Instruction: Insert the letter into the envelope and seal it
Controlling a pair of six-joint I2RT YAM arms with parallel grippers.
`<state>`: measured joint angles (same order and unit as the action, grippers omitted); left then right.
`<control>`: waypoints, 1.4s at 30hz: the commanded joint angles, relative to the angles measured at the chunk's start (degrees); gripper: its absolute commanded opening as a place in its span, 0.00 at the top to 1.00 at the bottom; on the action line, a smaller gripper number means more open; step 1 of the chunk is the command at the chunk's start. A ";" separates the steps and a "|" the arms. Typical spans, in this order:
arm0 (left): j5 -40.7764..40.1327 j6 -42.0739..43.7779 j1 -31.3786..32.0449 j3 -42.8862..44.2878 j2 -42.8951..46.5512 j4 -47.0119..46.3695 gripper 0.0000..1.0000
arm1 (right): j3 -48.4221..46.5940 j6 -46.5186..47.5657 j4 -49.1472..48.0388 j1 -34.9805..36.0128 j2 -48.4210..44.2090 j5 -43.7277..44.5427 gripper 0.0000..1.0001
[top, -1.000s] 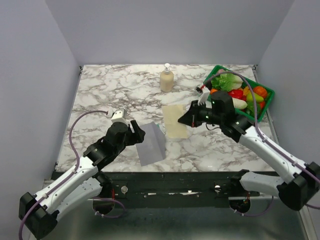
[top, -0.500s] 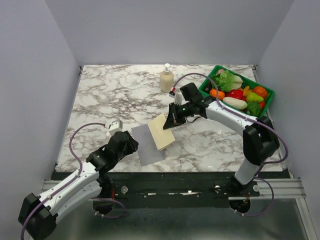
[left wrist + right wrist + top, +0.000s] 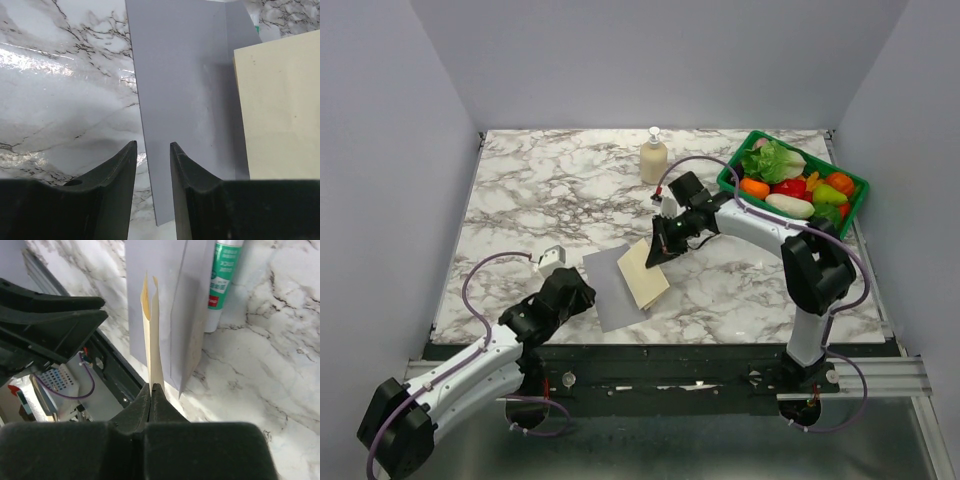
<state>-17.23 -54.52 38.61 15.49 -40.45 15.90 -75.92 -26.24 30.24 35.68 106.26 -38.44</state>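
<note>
Right tool (image 3: 151,387) clamped on letter (image 3: 280,110) | left tool (image 3: 152,150) apart astride envelope (image 3: 185,75) edge | glue stick (image 3: 222,275) against envelope | bottle (image 3: 653,158), basket (image 3: 731,172) behind

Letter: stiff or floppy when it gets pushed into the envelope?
Probably light and fairly stiff for paper: pinched at one edge in the right hand, the letter runs out straight in the right wrist view. Its two layers part at the far end, so they may snag at the mouth of the envelope.
</note>
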 commanded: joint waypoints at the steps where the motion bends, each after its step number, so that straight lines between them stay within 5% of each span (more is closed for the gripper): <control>1: -2.10 -0.76 -0.29 -1.51 -0.51 -3.42 0.59 | -3.27 0.84 3.86 0.44 2.81 3.19 0.99; 16: -1.22 1.96 -0.38 -2.92 -5.78 -12.29 0.66 | -7.31 1.01 8.70 0.44 7.38 8.99 0.99; 26: -2.28 2.93 -0.29 -0.98 -14.39 -13.27 0.85 | -7.66 1.10 9.40 0.44 7.82 9.87 0.99; 42: -1.93 2.23 -0.29 -0.63 -17.12 -13.27 0.87 | -8.37 2.68 10.37 0.44 8.70 8.99 0.99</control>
<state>-17.47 -52.34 38.61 14.33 -56.55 1.32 -82.61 -24.71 39.09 35.70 113.49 -29.63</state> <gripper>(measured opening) 0.135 0.009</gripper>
